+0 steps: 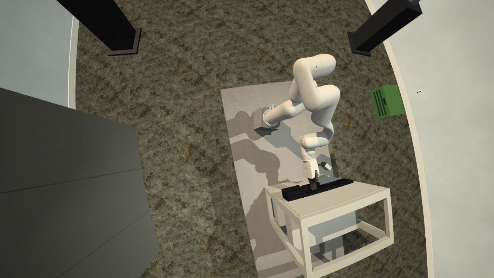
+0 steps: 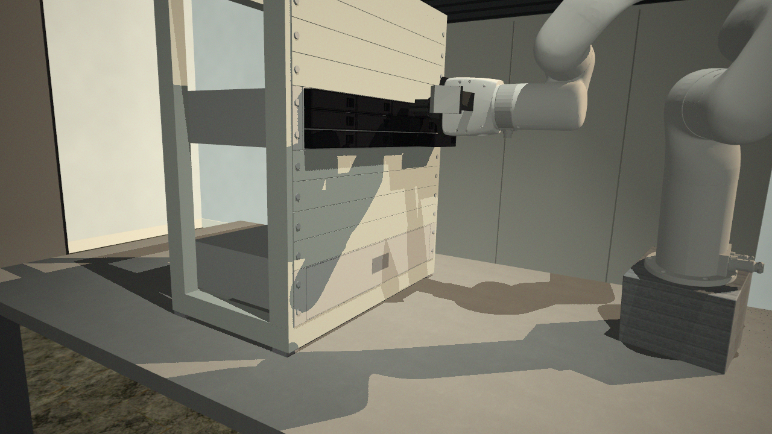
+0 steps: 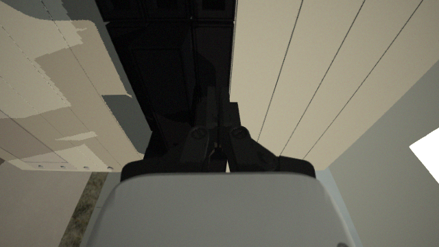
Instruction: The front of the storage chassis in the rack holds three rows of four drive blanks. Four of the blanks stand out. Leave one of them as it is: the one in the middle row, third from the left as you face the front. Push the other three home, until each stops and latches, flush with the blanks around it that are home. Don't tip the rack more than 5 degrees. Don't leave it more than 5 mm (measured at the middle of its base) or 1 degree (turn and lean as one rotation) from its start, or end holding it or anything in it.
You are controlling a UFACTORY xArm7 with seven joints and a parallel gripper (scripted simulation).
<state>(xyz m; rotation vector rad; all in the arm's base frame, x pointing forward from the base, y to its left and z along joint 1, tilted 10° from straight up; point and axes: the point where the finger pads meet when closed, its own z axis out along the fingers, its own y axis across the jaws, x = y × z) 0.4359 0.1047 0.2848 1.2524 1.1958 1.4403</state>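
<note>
While empty, pincer [image 3: 218,103] closed against chassis [image 2: 345,119].

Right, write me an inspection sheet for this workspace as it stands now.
Surface: grey table carrying the rack and the arm's block base; shadows across it.
Job's things: cream rack upright; black chassis in its front, drive blanks too dark to tell which stand out.
Clutter: nothing seen on the table.
Grippers: gripper shut, holding nothing, fingertips at the chassis front near its top edge.
Cables: nothing seen.
Surroundings: mottled floor, green box, two black posts, dark cabinet.
</note>
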